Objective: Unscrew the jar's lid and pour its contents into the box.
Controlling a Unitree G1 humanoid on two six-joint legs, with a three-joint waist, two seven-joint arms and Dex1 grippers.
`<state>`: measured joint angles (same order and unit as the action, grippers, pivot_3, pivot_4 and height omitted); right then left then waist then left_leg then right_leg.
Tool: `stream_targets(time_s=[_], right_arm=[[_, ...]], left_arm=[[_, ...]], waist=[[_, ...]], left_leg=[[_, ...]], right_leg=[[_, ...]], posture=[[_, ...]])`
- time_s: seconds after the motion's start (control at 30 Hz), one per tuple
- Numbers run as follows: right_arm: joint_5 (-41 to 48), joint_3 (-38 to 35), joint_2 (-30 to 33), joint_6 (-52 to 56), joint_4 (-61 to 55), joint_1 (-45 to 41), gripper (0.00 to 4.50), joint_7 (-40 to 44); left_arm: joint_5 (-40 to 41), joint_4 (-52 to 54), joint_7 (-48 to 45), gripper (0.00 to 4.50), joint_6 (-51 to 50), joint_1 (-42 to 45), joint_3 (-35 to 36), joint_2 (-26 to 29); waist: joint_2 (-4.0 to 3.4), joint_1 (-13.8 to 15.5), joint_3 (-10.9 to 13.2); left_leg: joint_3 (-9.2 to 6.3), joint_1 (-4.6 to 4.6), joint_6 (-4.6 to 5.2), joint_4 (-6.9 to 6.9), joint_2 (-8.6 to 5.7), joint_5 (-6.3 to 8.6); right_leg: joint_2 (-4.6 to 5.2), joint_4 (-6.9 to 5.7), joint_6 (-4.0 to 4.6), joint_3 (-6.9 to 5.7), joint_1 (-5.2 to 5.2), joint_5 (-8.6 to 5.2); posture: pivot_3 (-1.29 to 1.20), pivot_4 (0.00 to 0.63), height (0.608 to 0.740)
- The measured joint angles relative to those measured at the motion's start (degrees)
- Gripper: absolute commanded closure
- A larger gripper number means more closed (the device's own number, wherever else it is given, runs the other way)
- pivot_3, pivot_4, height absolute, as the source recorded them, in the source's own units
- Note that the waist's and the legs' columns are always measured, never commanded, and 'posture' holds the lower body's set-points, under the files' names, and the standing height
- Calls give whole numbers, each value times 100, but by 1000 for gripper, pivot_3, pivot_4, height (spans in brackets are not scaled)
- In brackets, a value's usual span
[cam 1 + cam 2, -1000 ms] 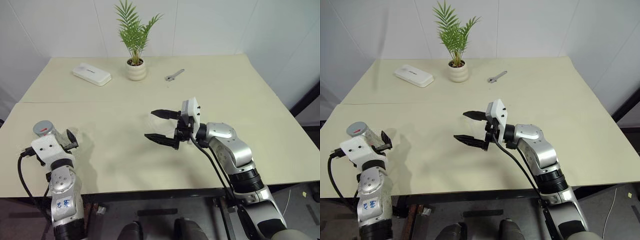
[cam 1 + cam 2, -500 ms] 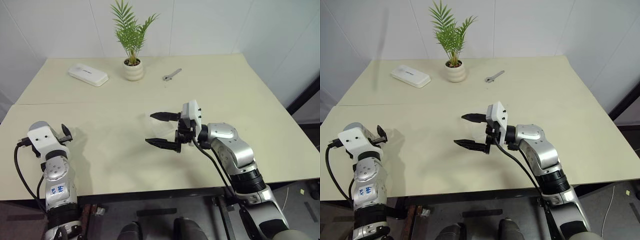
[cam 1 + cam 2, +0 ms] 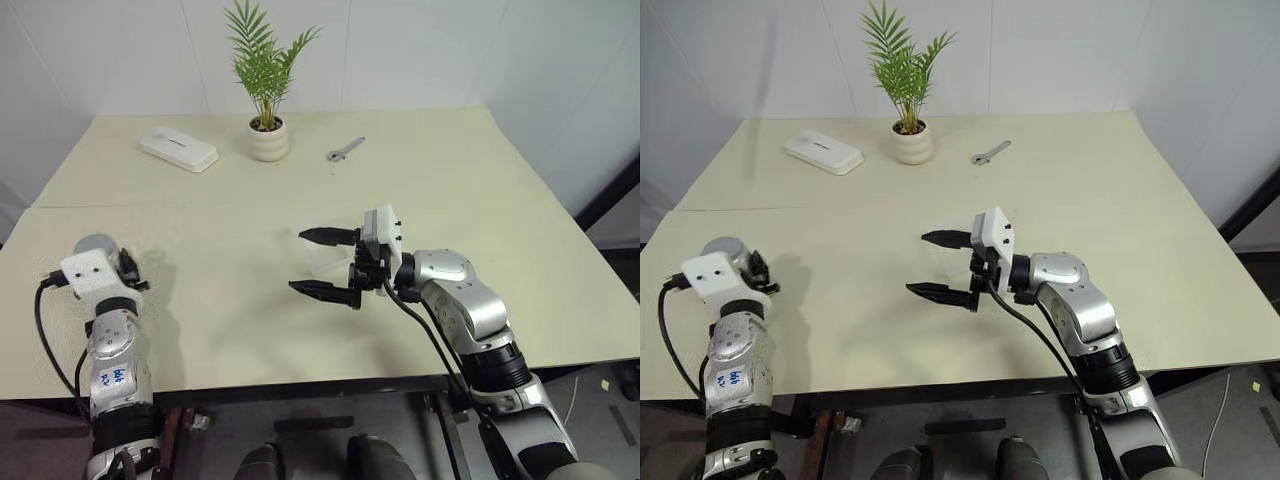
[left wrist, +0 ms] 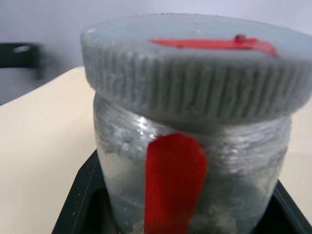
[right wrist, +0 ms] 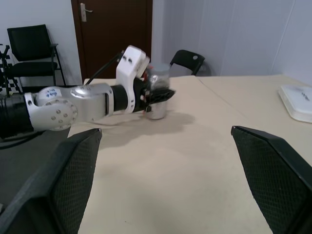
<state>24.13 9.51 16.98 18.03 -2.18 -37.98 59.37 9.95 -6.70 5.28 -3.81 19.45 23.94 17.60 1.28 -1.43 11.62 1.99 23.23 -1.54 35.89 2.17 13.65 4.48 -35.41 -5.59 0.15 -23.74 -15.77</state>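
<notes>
Jar (image 3: 97, 245) and its lid (image 4: 195, 63) are sitting at the near left corner of the worktop (image 3: 480, 190), far to the left of the clear box (image 3: 325, 258), and my left jaws (image 3: 125, 270) are clenching around the jar's body. From the head views, my right jaws (image 3: 325, 263) are hanging spread wide and holding nothing, just over the box near the middle of the worktop, their fingers pointing toward the jar. A white plant pot (image 3: 269, 140) is standing well behind the box, with a flat white device (image 3: 178, 149) to its left and a small wrench (image 3: 346, 150) to its right.

Along my left wrist, the jar is filling the space between my black fingers (image 4: 80, 195), upright, its ribbed grey lid screwed on and a red strip running down its translucent side.

Along my right wrist, both right fingers (image 5: 73, 170) are standing far apart, and beyond them my left arm is gripping the jar (image 5: 158, 90), which is resting on the worktop with the white device off to the side.
</notes>
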Motion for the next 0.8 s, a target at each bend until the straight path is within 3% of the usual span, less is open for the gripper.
stream_targets(time_s=[0.17, 0.33, 0.53, 0.8], right_arm=[[108, -117, 57, 505, -234, -144, 0, -324], [432, -232, 62, 1442, -717, -710, 0, -767], [531, -101, -69, 2102, -898, -1105, 0, -1164], [275, 352, -325, 2228, -833, -1161, 0, -1500]], left_arm=[[1157, 1189, -2055, 2536, -894, 36, -936, 451], [1715, 1547, -3732, 2536, -1622, 154, -1662, 1100], [1766, 1448, -4570, 2536, -1834, 419, -2066, 1260], [1692, 1349, -4764, 2536, -1831, 624, -2232, 1124]], waist=[[0, -23, 0], [-2, -70, 0], [-1, -25, 0], [-1, -26, 0]], left_leg=[[6, 1, -1, -12, 17, 3], [16, -3, -25, -33, 44, 6], [26, 15, -39, -32, 53, 10], [33, 15, -38, -18, 53, 10]], right_leg=[[4, 11, 4, 8, -3, -2], [-33, -14, 43, 15, -33, -23], [-99, -43, 62, 28, -74, -35], [-109, -52, 57, 33, -75, -33]], posture=[[0, 150, 740], [0, 150, 740], [0, 150, 740], [0, 150, 740]])
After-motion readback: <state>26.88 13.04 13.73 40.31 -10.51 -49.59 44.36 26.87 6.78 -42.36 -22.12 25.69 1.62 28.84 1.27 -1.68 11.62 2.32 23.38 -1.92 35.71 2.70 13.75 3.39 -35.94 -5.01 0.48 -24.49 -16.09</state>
